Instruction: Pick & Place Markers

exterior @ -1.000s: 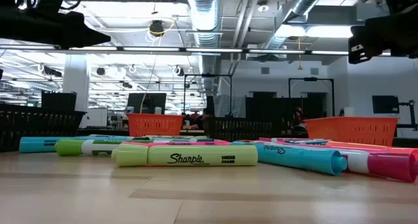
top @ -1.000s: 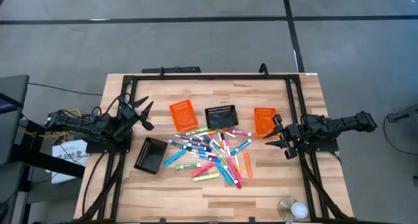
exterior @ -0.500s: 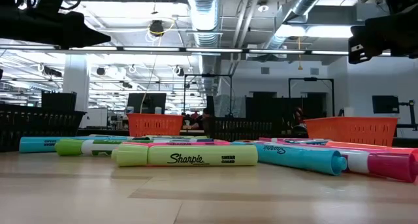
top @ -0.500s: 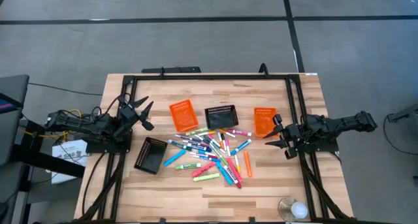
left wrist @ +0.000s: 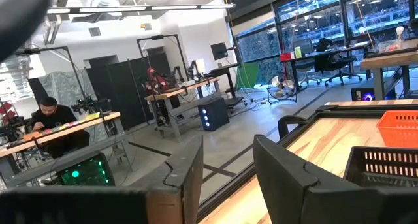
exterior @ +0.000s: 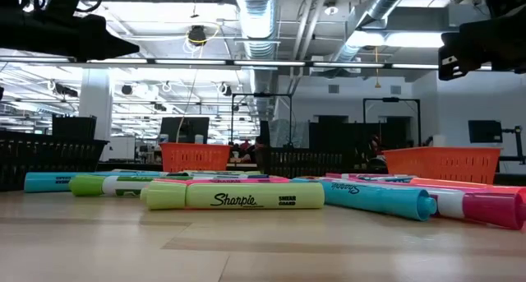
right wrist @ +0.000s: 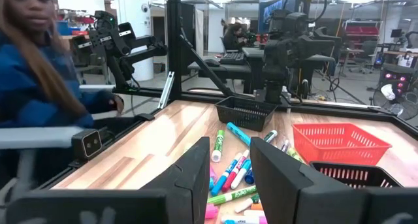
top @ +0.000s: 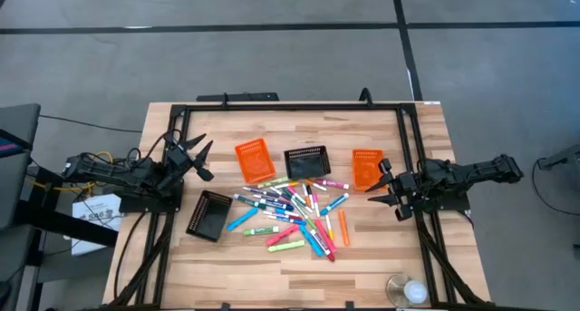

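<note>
At table centre: markers (top: 294, 211) loose | both jaws spread | low view shows "Sharpie" print

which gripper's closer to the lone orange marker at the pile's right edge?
Right. The right gripper sits just beside the orange marker, toward the right edge; the left gripper is across the pile.

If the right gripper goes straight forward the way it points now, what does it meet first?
Probably the pile of mixed-colour capped markers: the right gripper, jaws open, points toward the table's middle. The orange perforated basket lies beside that line. Its height is unclear.
</note>
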Controlling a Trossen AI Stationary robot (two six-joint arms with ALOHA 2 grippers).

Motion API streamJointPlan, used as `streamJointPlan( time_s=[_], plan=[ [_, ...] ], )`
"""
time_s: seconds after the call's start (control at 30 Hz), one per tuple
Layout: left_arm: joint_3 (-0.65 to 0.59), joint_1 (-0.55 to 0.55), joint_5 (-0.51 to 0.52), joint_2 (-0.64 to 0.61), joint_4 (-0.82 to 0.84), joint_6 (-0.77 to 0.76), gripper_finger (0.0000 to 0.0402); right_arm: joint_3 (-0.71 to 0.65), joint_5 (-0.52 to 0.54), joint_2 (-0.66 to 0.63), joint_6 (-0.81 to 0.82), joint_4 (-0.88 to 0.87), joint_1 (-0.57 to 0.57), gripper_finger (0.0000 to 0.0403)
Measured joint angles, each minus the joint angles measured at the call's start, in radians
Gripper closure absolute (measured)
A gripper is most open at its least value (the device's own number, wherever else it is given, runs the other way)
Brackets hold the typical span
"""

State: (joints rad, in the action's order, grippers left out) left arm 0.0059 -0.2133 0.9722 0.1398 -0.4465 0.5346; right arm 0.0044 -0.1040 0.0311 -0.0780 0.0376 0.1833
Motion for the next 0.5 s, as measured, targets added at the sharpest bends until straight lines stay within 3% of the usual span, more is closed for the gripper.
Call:
streamJointPlan(
  time_s=[0.5],
  plan=[
    [0.000, 0.000, 0.000, 0.000, -0.001, 0.008, 0.0270, 0.000, 0.000, 0.000, 0.000, 0.000, 0.000, 0.0303]
  ],
)
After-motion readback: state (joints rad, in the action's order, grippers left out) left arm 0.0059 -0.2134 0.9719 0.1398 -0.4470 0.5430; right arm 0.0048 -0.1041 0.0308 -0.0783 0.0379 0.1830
